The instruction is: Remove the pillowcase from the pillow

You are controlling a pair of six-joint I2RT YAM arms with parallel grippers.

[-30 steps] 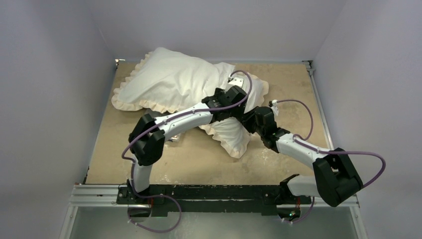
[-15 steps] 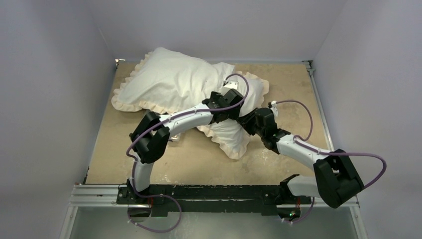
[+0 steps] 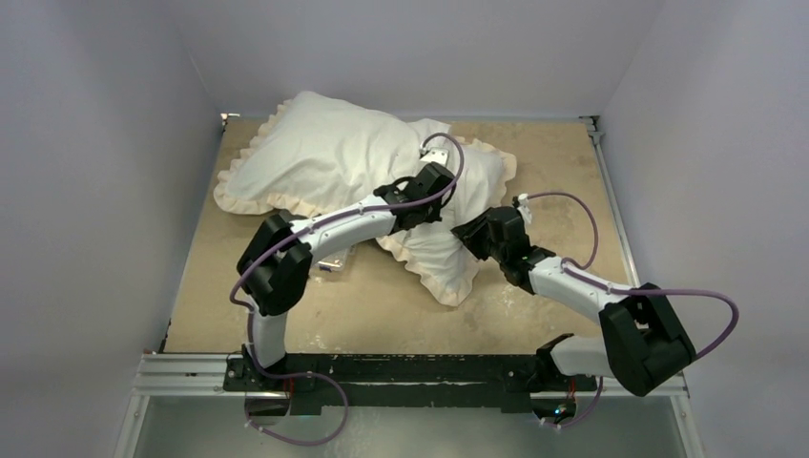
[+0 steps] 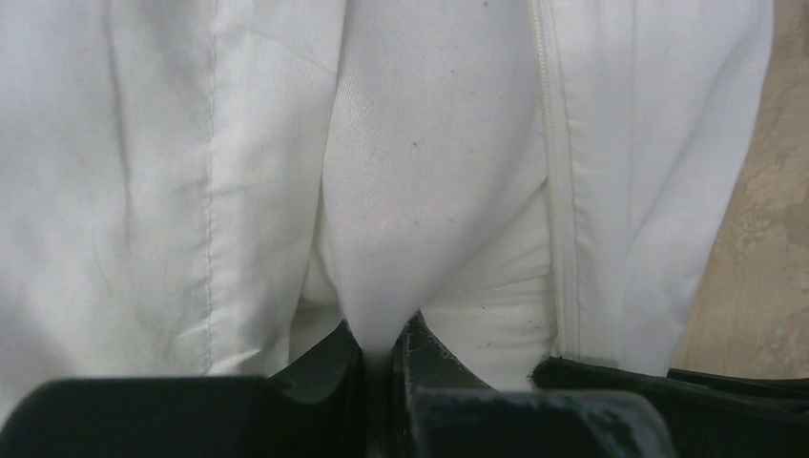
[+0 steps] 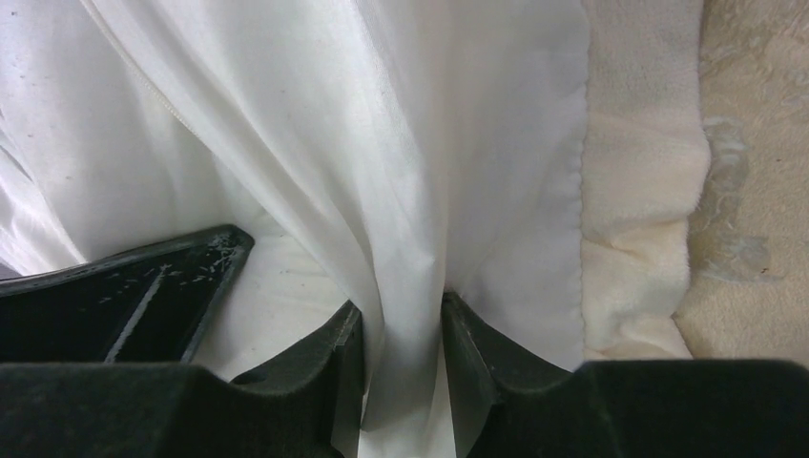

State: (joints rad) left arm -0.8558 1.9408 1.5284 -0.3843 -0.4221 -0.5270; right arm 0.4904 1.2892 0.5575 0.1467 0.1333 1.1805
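Observation:
The pillowcase point(image 3: 315, 157) lies white side up from the back left to the table's middle, with a cream frill point(image 3: 448, 282) round it. In the left wrist view a plump fold of the white pillow point(image 4: 429, 143) bulges between a stitched hem and a zip point(image 4: 555, 191). My left gripper point(image 4: 383, 343) point(image 3: 441, 179) is shut on that fold. My right gripper point(image 5: 403, 315) point(image 3: 467, 232) is shut on a thin fold of the pillowcase point(image 5: 315, 114), right beside its frill point(image 5: 639, 239). Most of the pillow is hidden inside the cover.
The beige tabletop point(image 3: 382, 305) is walled at the back and on both sides. A metal rail point(image 3: 181, 370) runs along the near edge by the arm bases. A small pale object point(image 3: 334, 263) lies under my left forearm.
My left gripper has closed on the white fold and shifted slightly left and back. The right arm still holds the same fold of the cover.

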